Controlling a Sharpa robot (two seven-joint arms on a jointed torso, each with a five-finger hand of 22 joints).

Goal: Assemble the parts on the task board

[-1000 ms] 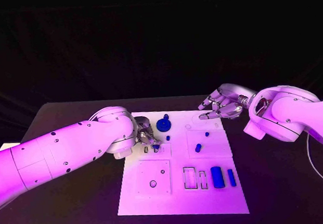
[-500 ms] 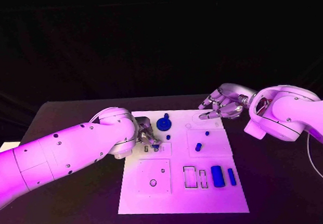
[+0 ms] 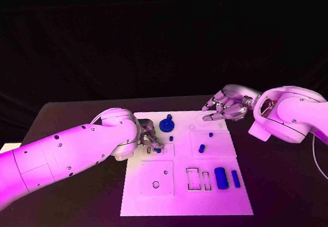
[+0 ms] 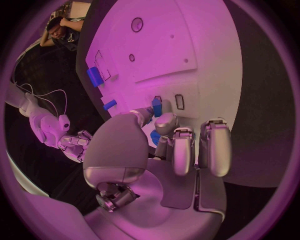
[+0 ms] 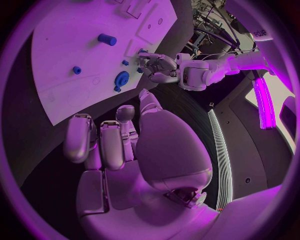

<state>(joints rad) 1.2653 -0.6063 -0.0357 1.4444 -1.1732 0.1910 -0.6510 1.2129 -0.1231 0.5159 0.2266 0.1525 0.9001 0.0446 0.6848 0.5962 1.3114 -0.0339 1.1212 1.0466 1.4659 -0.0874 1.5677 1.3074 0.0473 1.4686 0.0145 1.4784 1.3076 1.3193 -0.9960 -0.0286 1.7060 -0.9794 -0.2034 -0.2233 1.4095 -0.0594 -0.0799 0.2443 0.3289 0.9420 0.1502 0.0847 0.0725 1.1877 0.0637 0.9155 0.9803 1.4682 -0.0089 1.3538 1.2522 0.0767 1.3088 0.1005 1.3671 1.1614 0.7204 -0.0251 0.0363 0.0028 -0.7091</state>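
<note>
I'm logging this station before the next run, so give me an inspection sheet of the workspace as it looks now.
Surface: black table, mostly bare.
Job's things: white task board lying flat; round blue disc part near its far edge; two upright-lying blue bar parts near the rectangular slots; small blue pegs mid-board.
Clutter: pale object at the table's left edge, too small to identify.
Hands: left hand pinches a small blue part over the board; right hand hovers at the far right corner, fingers apart, holding nothing.
Cables: thin white cable beside the right arm.
Surroundings: black backdrop.
</note>
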